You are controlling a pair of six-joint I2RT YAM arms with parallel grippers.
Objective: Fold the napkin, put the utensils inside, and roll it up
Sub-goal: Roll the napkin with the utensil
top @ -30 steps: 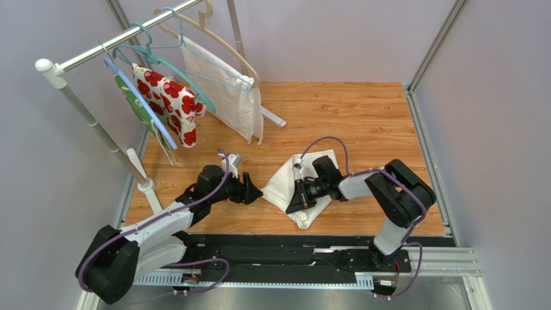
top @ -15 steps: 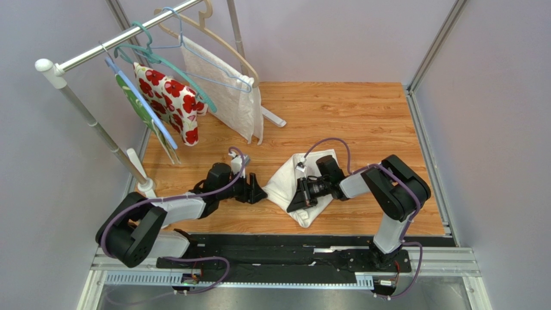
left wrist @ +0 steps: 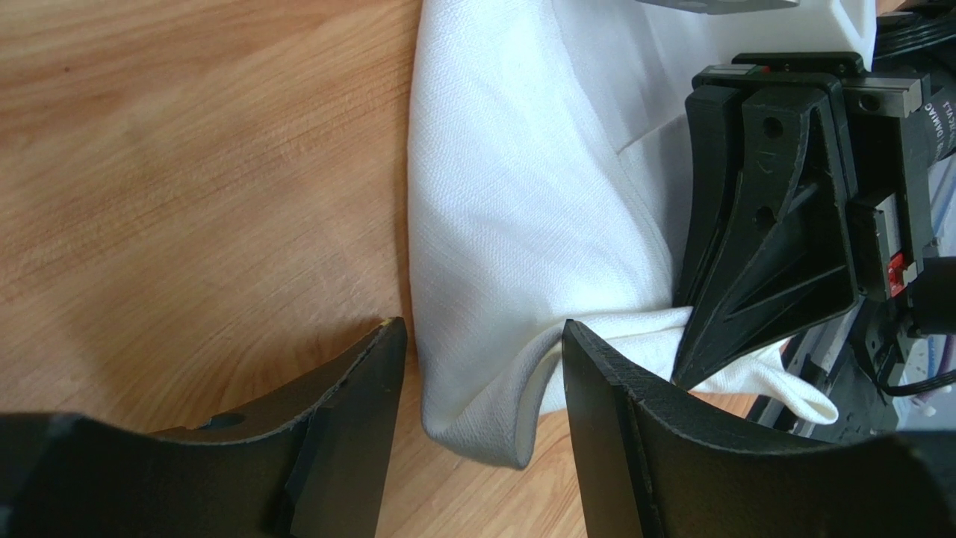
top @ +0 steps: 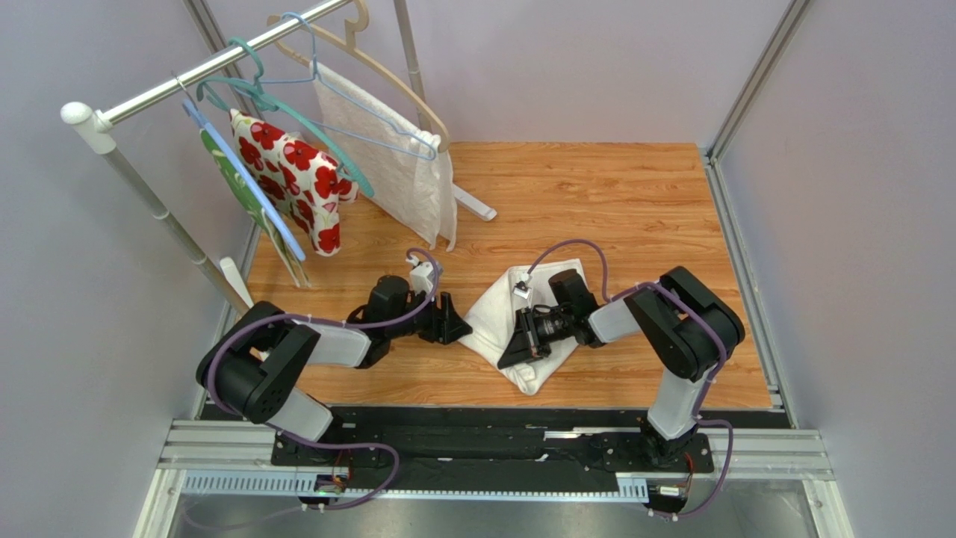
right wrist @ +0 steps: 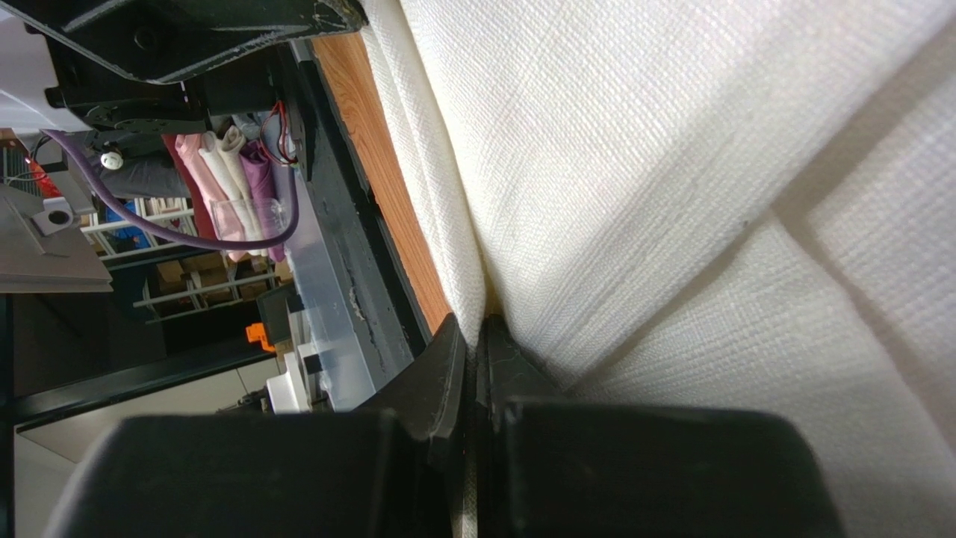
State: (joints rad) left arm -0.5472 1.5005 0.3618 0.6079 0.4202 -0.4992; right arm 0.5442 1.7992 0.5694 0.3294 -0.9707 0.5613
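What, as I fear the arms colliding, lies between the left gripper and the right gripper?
Only a fold of the napkin, clearest in the left wrist view.

Part of napkin [top: 490, 316] under right gripper [top: 507, 359]

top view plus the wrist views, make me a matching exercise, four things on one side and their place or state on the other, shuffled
Things
1. napkin
2. left gripper
3. right gripper
4. red-flowered cloth

Place or state
a. hanging from the rail
b. open, jaws either side of the napkin's edge
c. lying on the wooden table
d. shut, pinching a napkin fold

Pairs: 1-c, 2-b, 3-d, 4-a
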